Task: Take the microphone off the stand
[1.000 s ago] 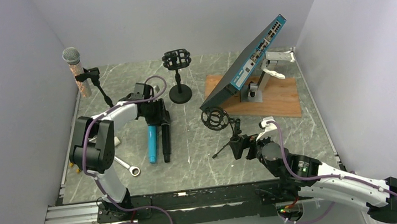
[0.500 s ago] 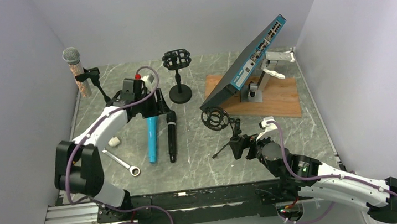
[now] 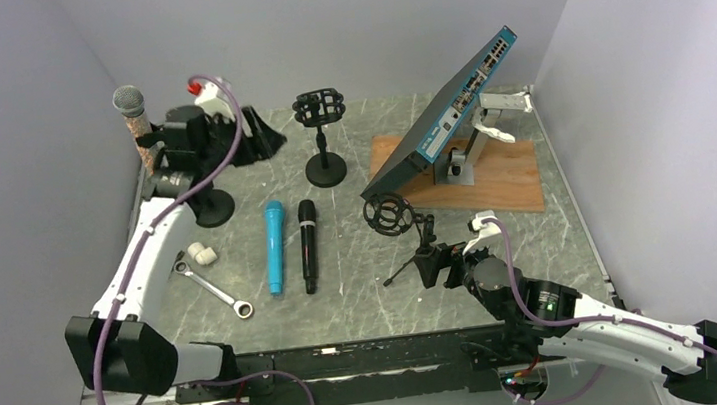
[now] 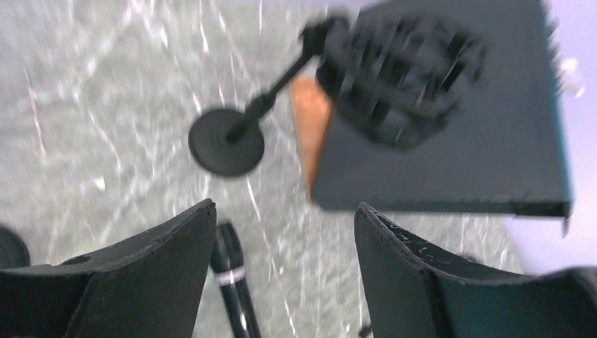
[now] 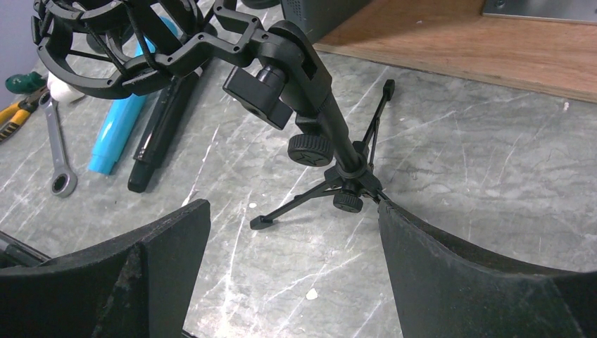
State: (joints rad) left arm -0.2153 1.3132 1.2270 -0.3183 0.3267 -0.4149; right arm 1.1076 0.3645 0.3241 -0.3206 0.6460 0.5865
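The microphone (image 3: 135, 120) sits clipped in its stand (image 3: 211, 208) at the far left as our left gripper (image 4: 284, 206), parted and empty, hovers near. We fear a swinging wrist or skewed pull topples the stand. Right gripper (image 5: 293, 205): wide, empty.

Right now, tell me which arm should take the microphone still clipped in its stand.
Left. The left gripper, open, is near the silver-headed microphone at the far-left corner; the right gripper sits far off, at the empty tripod stand.
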